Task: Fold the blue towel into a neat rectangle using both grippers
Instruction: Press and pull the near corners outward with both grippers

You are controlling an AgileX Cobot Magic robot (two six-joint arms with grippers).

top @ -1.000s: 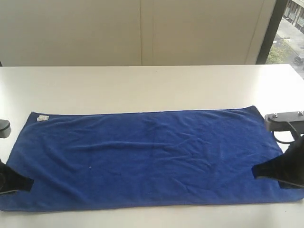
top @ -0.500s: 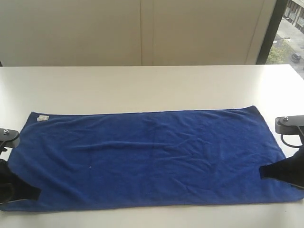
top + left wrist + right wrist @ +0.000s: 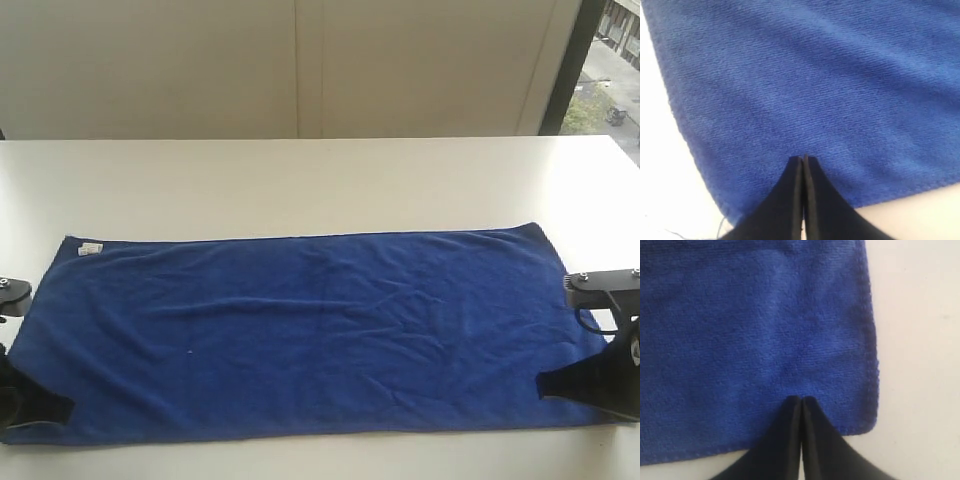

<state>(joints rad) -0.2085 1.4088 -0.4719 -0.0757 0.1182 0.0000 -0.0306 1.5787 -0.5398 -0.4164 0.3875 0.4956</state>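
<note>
Lying flat across the exterior frame's lower half, the deep royal-blue rectangular microfibre towel (image 3: 310,330) has the black left gripper (image 3: 66,405) and black right gripper (image 3: 543,378) at its lower-left and lower-right corners, jaws pressed together, no cloth visibly pinched; risk: a lift now likely comes up empty.

White table (image 3: 320,180), cream panelled wall (image 3: 200,65), daylit window (image 3: 610,60) at right

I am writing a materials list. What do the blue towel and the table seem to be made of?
The blue towel looks like soft microfibre: matte, fine ribbed pile, stitched hem. The table seems smooth off-white laminate or painted board; its core cannot be told.
</note>
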